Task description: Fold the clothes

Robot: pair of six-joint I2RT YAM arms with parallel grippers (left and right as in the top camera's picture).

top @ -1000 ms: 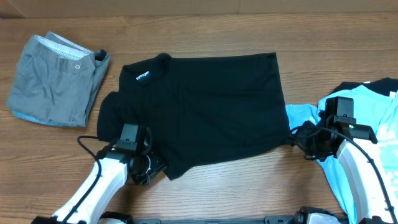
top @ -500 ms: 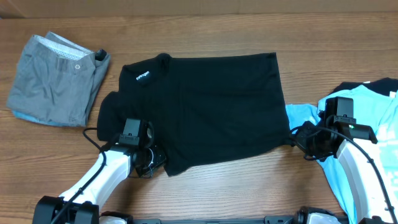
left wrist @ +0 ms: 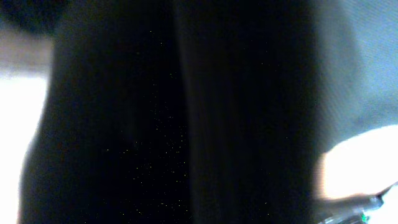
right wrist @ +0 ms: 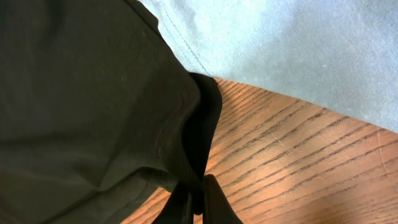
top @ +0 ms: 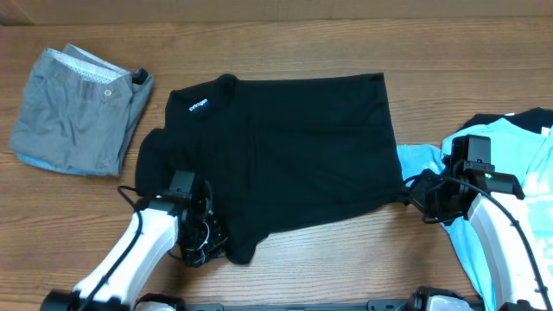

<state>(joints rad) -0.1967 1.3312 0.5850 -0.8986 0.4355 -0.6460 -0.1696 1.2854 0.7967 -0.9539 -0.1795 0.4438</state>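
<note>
The left pincer (top: 206,244) has just closed on the near corner of the black T-shirt (top: 294,147), bunching the cloth there. The right pincer (right wrist: 199,194) stays clamped on the opposite corner. The shirt lies spread on the counter (top: 346,259) between them, probably ready for lifting into a fold.

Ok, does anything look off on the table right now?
The black T-shirt lies skewed, its near left corner bunched into a lump at the left end effector. Its right edge lies against the light blue shirt. Nothing else stands out.
</note>
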